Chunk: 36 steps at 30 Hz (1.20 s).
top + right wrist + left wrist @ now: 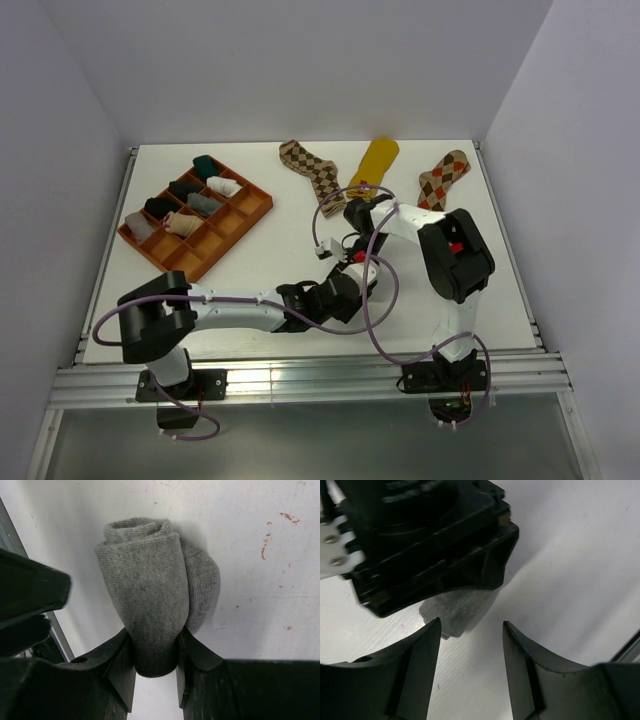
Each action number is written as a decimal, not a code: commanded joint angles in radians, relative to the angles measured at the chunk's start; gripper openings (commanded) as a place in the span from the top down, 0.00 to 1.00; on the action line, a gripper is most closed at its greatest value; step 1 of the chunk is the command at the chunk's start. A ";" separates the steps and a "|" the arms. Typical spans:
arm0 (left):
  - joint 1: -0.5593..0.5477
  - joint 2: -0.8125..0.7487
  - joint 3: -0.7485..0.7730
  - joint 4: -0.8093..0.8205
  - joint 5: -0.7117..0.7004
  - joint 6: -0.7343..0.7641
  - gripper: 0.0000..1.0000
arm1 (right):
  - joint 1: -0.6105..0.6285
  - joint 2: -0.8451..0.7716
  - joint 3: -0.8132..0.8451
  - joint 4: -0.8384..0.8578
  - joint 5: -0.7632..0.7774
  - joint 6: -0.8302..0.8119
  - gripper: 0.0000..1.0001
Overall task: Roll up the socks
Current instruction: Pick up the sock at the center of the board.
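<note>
On the white table (pixel 250 260), an orange tray (pixel 262 210) of square compartments is set at the left, with rolled socks (pixel 205 203) lodged in several of them. Along the far edge three socks are laid flat: a brown argyle sock (pixel 310 170), a mustard sock (pixel 379 160) and a second argyle sock (pixel 443 178). The left arm (pixel 230 310) and right arm (pixel 455 255) are seen meeting near the table's middle.

In the left wrist view, the left gripper (pixel 471 625) is held released, its smooth black moulded fingers (pixel 415 665) spread with only bare table between them. Just beyond the tips, a soft patch of the grey sock (pixel 457 611) is seen under the black body of the other arm's tool.

In the right wrist view, the right gripper (pixel 155 650) is clenched on the grey sock near its lower end. The sock is rolled into a stubby cylinder of fine heathered knit. A spiral is shown at its upper end and a further fold bulges at the right. Small rust-red specks (pixel 287 516) are scattered on the matt table.
</note>
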<state>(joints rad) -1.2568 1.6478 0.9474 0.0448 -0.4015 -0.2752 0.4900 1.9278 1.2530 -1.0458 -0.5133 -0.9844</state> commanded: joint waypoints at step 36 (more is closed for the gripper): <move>-0.003 0.346 0.307 -0.220 0.003 0.386 0.37 | -0.018 0.204 0.123 -0.270 0.048 -0.056 0.95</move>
<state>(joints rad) -1.2781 1.9465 1.2270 -0.1871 -0.4374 0.0902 0.4633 2.0781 1.3960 -1.2537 -0.5243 -0.9966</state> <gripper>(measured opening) 0.629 0.373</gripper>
